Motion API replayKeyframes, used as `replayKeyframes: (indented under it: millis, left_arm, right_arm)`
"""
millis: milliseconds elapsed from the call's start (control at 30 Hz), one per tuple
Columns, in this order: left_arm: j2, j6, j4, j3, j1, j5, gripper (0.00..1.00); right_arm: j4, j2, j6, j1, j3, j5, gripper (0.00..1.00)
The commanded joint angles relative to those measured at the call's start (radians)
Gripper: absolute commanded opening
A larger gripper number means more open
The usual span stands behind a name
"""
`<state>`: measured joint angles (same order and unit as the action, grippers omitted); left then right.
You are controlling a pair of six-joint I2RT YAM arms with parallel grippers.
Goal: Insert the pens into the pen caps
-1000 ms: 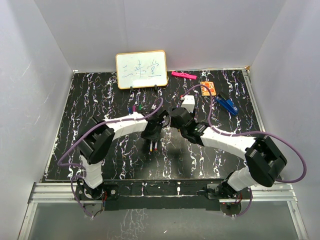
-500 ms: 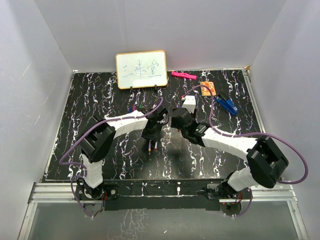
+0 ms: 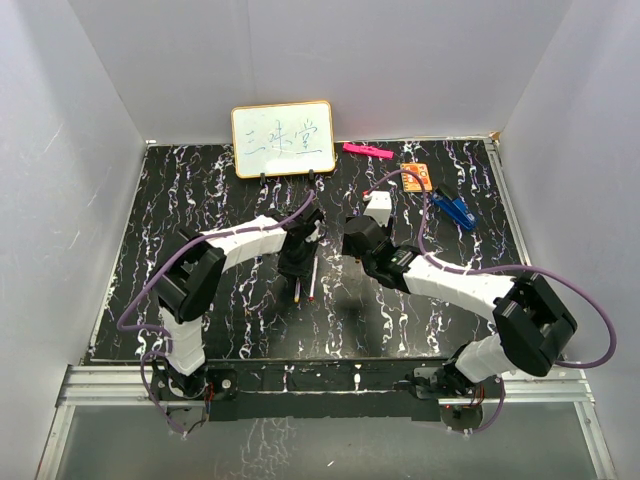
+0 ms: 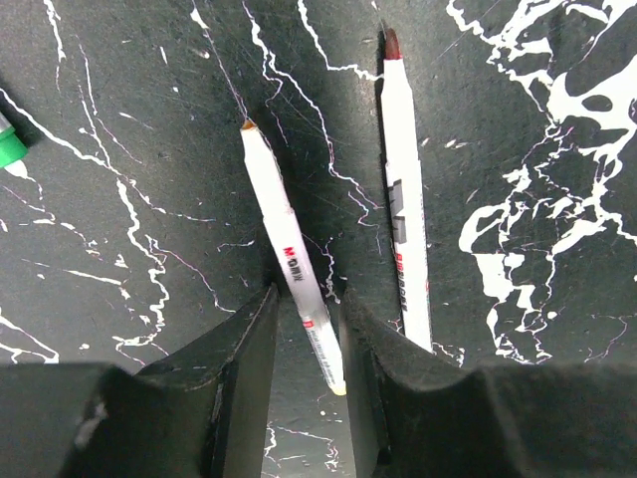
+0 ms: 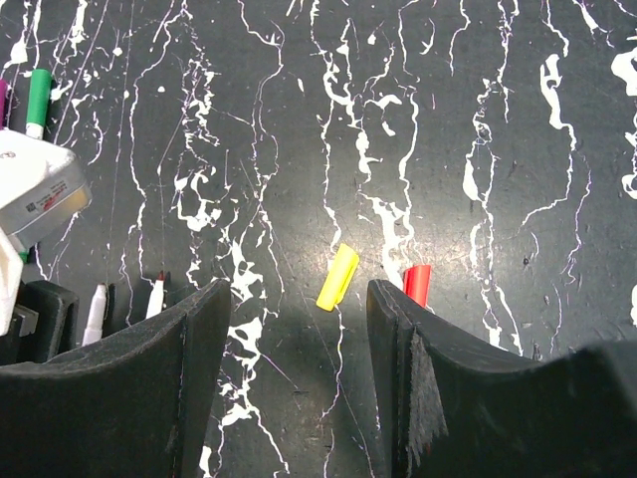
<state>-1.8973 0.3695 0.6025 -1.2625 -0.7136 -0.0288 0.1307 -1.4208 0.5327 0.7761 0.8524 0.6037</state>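
Pens: two uncapped ones on the black marbled table (image 4: 119,249), per left wrist cam. Orange-tip pen (image 4: 289,249) lies w/ its rear end in the gap of the left gripper (image 4: 310,299), tip pointing away from the cam. Jaws are slightly apart and astride the barrel, not clamped. One finger sits v. close to the barrel, can't tell if it's touching. Red-tip pen (image 4: 403,199) lies just beside it, outside the other finger, roughly parallel, tip also pointing away. Green cap (image 4: 9,149) is at the far left edge of that view, w/ a bit of white at its end, mostly cut off.

Right gripper (image 5: 299,294): jaws about half open, holding nothing, well above the table. Yellow cap (image 5: 337,277) lies flat and tilted btwn its fingers in the right wrist cam. Red cap (image 5: 417,283) is near it, not touching, right at one finger's edge.

Top cam: both grippers are mid-table, near each other. Whiteboard (image 3: 283,139), pink bar (image 3: 367,151), orange card (image 3: 415,177) and blue clip (image 3: 456,210) sit toward the back, well apart from the pens.
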Motion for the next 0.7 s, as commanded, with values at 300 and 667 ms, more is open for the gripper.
replayKeyframes:
  millis: [300, 667]
  left_arm:
    - [-0.076, -0.038, 0.102, 0.014, 0.006, 0.004, 0.30]
    - [-0.133, -0.011, 0.076, 0.044, -0.005, -0.046, 0.18]
  right_arm:
    - [-0.025, -0.017, 0.028, -0.007, 0.019, 0.030, 0.55]
    - [-0.023, -0.007, 0.040, -0.015, 0.012, 0.050, 0.55]
